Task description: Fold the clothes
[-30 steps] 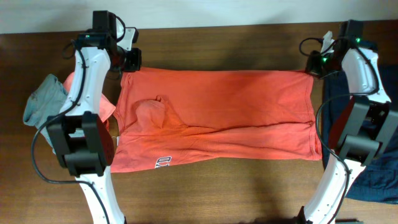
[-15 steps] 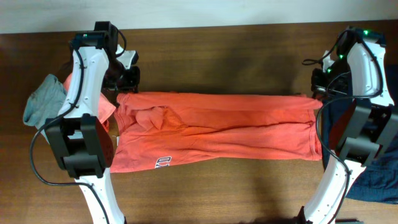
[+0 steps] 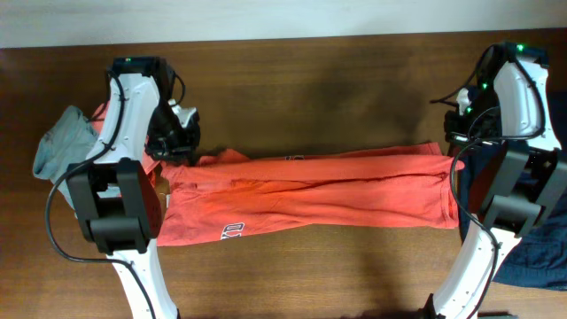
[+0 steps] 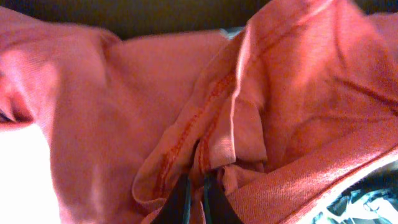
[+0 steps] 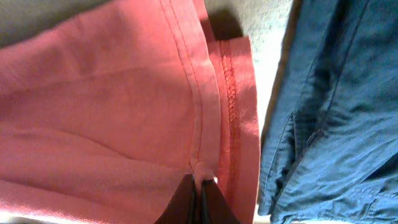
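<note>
The left pincer (image 4: 198, 186) is clamped shut on a stitched hem of the orange T-shirt (image 3: 310, 188), and the right pincer (image 5: 198, 182) is pinched tight on the seam at the opposite end. The shirt stretches in a long band across the wooden bench (image 3: 310, 89), with navy cloth (image 5: 336, 93) just beside it.

Shirt: coral-orange T-shirt (image 3: 310, 190) across the table centre, a long creased band running 9 to 3 o'clock, its far edge drawn in toward the near hem.
Lettering: white block print (image 3: 232, 232) at the near hem, 7 o'clock of the shirt.
Left gripper (image 3: 182, 139): at the shirt's 10 o'clock corner, in bunched cloth.
Right gripper (image 3: 457, 131): at the shirt's 2 o'clock corner, on the cloth edge.
Grey-teal piece (image 3: 60, 142): crumpled at the table's 9 o'clock.
Navy piece (image 3: 536, 244): at 4 o'clock, partly behind the right arm.
Table (image 3: 310, 80): dark wood.
</note>
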`<action>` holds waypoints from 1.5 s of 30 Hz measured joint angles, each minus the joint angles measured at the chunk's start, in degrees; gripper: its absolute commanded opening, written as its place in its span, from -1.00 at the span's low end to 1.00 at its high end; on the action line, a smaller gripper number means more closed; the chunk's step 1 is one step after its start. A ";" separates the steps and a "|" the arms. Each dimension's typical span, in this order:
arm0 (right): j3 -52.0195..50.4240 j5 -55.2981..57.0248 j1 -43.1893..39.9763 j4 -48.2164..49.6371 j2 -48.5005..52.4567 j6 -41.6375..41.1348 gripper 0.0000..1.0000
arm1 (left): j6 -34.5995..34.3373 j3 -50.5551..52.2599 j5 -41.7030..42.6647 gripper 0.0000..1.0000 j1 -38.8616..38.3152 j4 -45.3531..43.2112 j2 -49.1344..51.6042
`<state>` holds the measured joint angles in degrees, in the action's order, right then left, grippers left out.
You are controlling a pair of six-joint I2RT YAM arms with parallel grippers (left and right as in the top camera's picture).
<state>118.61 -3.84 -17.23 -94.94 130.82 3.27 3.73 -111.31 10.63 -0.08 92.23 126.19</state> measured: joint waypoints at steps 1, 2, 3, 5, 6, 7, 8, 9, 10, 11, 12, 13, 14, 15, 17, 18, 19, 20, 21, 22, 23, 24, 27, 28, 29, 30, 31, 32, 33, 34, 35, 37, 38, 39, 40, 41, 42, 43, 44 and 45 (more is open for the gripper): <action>-1.03 -0.02 0.00 0.02 0.00 0.00 -0.89 | -0.20 1.68 -0.11 -1.00 -0.02 0.83 0.00; -1.84 -0.02 0.00 0.28 0.00 0.00 -0.89 | -0.35 2.82 -0.17 -0.99 -0.02 1.42 0.00; -2.43 0.00 0.00 0.57 -0.02 0.00 -0.89 | -0.37 3.54 -0.17 -1.00 -0.09 1.57 0.00; -3.69 0.00 0.00 0.87 -0.02 0.02 -0.89 | -0.59 5.16 -0.17 -0.99 -0.31 1.99 0.00; -4.04 0.00 0.00 0.94 0.00 0.04 -0.89 | -0.61 5.97 -0.17 -0.99 -0.42 2.10 0.00; -4.26 0.02 0.00 1.03 -0.02 0.00 -0.88 | -0.63 6.25 -0.20 -0.99 -0.48 2.12 0.00; -4.44 0.24 0.00 1.11 -0.02 0.02 -0.86 | -0.81 7.69 -0.20 -1.00 -0.94 2.56 0.00; -4.46 0.44 0.00 1.14 -0.02 0.02 -0.82 | -0.81 8.44 -0.20 -0.96 -1.27 2.69 0.00; -4.46 0.48 0.00 1.16 0.00 0.07 -0.81 | -0.81 9.14 -0.20 -0.73 -1.60 2.69 0.00; -4.46 0.83 0.00 1.29 -0.02 0.13 -0.81 | -0.83 10.25 -0.20 -0.59 -2.12 2.73 0.00; -4.46 0.90 0.00 1.29 -0.02 0.13 -0.80 | -1.09 10.97 -0.22 -0.60 -2.51 2.69 0.00; -4.46 0.98 0.00 1.29 -0.02 0.17 -0.80 | -1.01 11.43 -0.33 -0.60 -2.75 2.73 0.00; -4.46 1.05 0.00 1.29 -0.02 0.13 -0.80 | -1.31 11.93 -0.61 -0.59 -2.99 3.04 0.00; -4.48 1.05 0.00 1.31 -0.02 0.13 -0.79 | -1.36 12.24 -0.85 -0.59 -3.13 3.39 0.00; -4.48 1.05 0.00 1.40 -0.02 0.17 -0.80 | -1.42 12.31 -1.29 -0.59 -3.15 3.61 0.00; -4.48 1.05 0.00 1.51 -0.02 0.20 -0.80 | -1.51 12.31 -1.77 -0.60 -3.15 3.74 0.00; -4.48 1.05 0.00 1.55 -0.02 0.20 -0.79 | -1.99 12.31 -2.86 -0.60 -3.15 3.76 0.00; -4.48 1.05 0.00 1.55 -0.02 0.15 -0.79 | -2.71 12.31 -3.87 -0.60 -3.15 3.74 0.00; -4.48 1.05 0.00 1.66 -0.02 0.20 -0.79 | -3.37 12.31 -4.81 -0.60 -3.15 3.67 -0.02; -4.48 1.05 0.00 1.77 -0.02 0.15 -0.79 | -3.76 12.31 -5.62 -0.60 -3.15 3.21 -0.17; -4.48 1.05 0.00 1.79 -0.02 0.17 -0.79 | -4.09 12.33 -6.27 -0.61 -3.15 2.43 -0.44; -4.48 1.05 0.00 1.84 -0.02 0.17 -0.79 | -4.46 12.35 -6.69 -0.62 -3.15 1.25 -0.90; -4.48 1.05 0.00 1.90 -0.02 0.17 -0.79 | -5.07 12.39 -7.48 -0.68 -3.15 -1.68 -2.95; -4.48 1.05 0.00 1.86 -0.02 0.20 -0.78 | -5.18 12.46 -7.50 -0.68 -3.15 -3.26 -4.00; -4.48 1.05 0.00 1.73 -0.02 0.20 -0.78 | -5.31 12.48 -7.48 -0.68 -3.15 -4.92 -5.57; -4.48 1.05 0.00 1.51 -0.02 0.17 -0.78 | -5.33 12.55 -7.39 -0.68 -3.15 -5.97 -6.73; -4.48 1.05 0.00 1.07 -0.02 0.17 -0.76 | -5.33 12.57 -7.02 -0.67 -3.15 -7.37 -8.11; -4.48 1.07 0.00 0.48 -0.02 0.20 -0.71 | -5.31 12.55 -6.03 -0.67 -3.15 -9.38 -11.34; -4.74 1.33 0.00 0.46 -0.04 0.17 -0.70 | -5.33 12.59 -5.49 -0.66 -3.15 -9.94 -12.87; -5.42 1.84 0.00 0.37 -0.09 0.02 -0.70 | -5.33 12.59 -4.98 -0.67 -3.15 -10.78 -14.32; -6.19 2.27 -0.02 0.44 -0.09 -0.17 -0.70 | -5.31 12.57 -4.57 -0.66 -3.15 -11.34 -15.74; -8.15 2.78 -0.07 0.37 -0.09 -0.37 -0.70 | -5.31 12.57 -4.02 -0.66 -3.15 -11.30 -17.57; -9.20 2.97 -0.09 0.42 -0.09 -0.39 -0.70 | -5.31 12.57 -3.72 -0.66 -3.15 -11.30 -18.12; -10.08 3.04 -0.11 0.42 -0.09 -0.48 -0.70 | -5.31 12.57 -3.63 -0.67 -3.15 -11.34 -18.18; -10.84 3.28 -0.11 0.28 -0.09 -0.46 -0.70 | -5.31 12.57 -3.54 -0.66 -3.15 -11.45 -18.18; -11.76 3.58 -0.11 0.17 -0.09 -0.52 -0.69 | -5.31 12.57 -3.54 -0.66 -3.15 -11.54 -18.18; -12.37 3.76 -0.11 0.17 -0.09 -0.50 -0.69 | -5.31 12.57 -3.52 -0.66 -3.15 -11.54 -18.18; -13.00 4.09 -0.11 0.11 -0.09 -0.70 -0.69 | -5.31 12.57 -3.52 -0.66 -3.15 -11.54 -18.18; -13.46 4.42 -0.13 0.09 -0.09 -0.92 -0.69 | -5.31 12.57 -3.52 -0.66 -3.15 -11.54 -18.18; -13.94 4.70 -0.15 0.09 -0.09 -1.16 -0.68 | -5.31 12.57 -3.52 -0.66 -3.15 -11.54 -18.18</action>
<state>104.66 0.86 -17.39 -94.85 130.74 2.11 -1.58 -98.74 7.11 -3.22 80.68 108.01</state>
